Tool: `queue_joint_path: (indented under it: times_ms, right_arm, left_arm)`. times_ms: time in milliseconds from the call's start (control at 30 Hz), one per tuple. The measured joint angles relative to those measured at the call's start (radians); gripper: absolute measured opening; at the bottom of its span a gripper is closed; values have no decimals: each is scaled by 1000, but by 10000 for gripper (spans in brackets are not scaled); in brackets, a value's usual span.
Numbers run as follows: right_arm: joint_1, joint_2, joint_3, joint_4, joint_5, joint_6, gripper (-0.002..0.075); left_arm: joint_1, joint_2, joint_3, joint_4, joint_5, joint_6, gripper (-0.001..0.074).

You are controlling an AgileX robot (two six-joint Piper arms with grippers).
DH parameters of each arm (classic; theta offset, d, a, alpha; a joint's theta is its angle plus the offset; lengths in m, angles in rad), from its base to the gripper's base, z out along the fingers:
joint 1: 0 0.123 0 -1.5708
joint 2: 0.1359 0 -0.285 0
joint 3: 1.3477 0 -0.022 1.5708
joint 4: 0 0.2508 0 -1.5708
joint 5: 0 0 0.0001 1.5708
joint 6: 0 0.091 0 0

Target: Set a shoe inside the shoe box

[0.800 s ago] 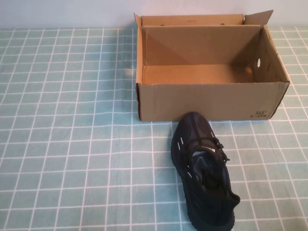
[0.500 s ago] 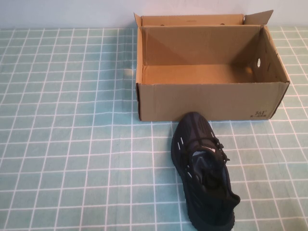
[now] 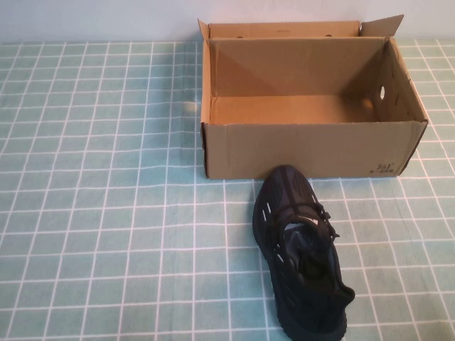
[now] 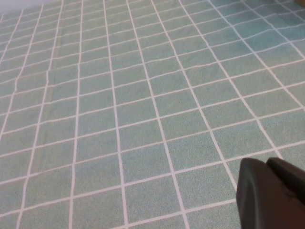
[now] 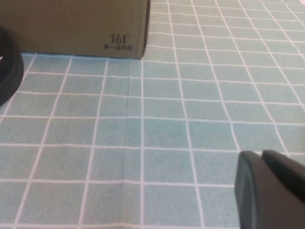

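Observation:
The black knit shoe (image 3: 302,263) lies on the table just in front of the shoe box, its toe close to the box's front wall and its heel near the front edge of the high view. The brown cardboard shoe box (image 3: 306,149) stands open and empty at the back. Neither arm shows in the high view. My left gripper (image 4: 266,164) is shut and empty over bare checked cloth. My right gripper (image 5: 261,157) is shut and empty over the cloth; its view shows the box's printed corner (image 5: 119,40) and a sliver of the shoe (image 5: 7,62).
A green cloth with a white grid (image 3: 106,213) covers the table. A pale wall (image 3: 99,18) runs along the back edge behind the box.

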Motion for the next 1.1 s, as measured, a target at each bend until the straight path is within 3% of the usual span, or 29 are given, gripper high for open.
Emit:
queue_joint_path:
  times_ms: [467, 900, 933, 1100]
  right_arm:
    - [0, 0, 0, 68, -24, -2, -9]
    - [0, 0, 0, 547, -257, 16, -10]
    - [-5, -23, 2, 594, -385, 16, -10]
    - [-5, -16, -20, 783, -315, 16, -10]
  left_arm:
    - [0, 0, 0, 0, 0, 0, -4]
    - [0, 0, 0, 0, 0, 0, -4]
    - [0, 0, 0, 0, 0, 0, -4]
    - [0, 0, 0, 0, 0, 0, -4]
